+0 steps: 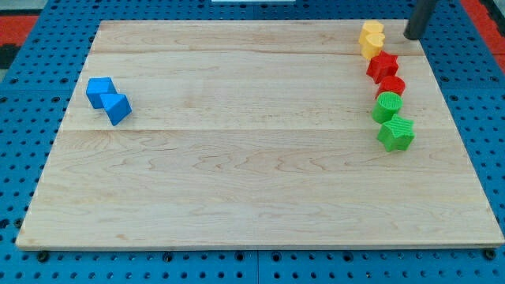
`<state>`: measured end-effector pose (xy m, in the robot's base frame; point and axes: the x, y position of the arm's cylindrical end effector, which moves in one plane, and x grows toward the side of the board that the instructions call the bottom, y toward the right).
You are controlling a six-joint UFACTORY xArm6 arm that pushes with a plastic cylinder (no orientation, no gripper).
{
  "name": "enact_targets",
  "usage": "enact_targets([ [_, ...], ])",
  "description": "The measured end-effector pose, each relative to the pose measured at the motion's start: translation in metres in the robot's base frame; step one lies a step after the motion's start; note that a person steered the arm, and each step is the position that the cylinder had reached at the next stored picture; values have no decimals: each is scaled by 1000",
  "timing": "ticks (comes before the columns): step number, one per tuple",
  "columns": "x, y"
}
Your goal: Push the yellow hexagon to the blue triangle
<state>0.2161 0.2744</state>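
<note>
A dark rod is coming down from the view's top edge at the upper right, and my tip is moving near the far right corner of a pale wooden board. The rod is a plain pusher with nothing that opens, closes or holds; my tip is touching no block.

Just to the view's left of my tip, yellow blocks are sitting near the board's top edge. They are looking like two pieces pressed together, and their shapes are hard to make out, so I cannot tell which one is the hexagon.

A line of blocks is running from them toward the view's bottom along the right side: a red star-like block, a red round block, a green round block, and a green star-like block. Each is touching or sitting just beside the next one.

Well apart from all of these, on the board's left side, two blue blocks are sitting together and touching. The upper-left one is a blue cube-like block; the lower-right one is the blue triangle.

The board is lying on a blue pegboard surface dotted with holes.
</note>
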Motion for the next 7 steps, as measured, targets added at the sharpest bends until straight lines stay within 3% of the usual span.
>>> enact_targets([
  [2,12,-132],
  [3,8,-118],
  [4,34,-116],
  [6,32,-258],
  [7,33,-255],
])
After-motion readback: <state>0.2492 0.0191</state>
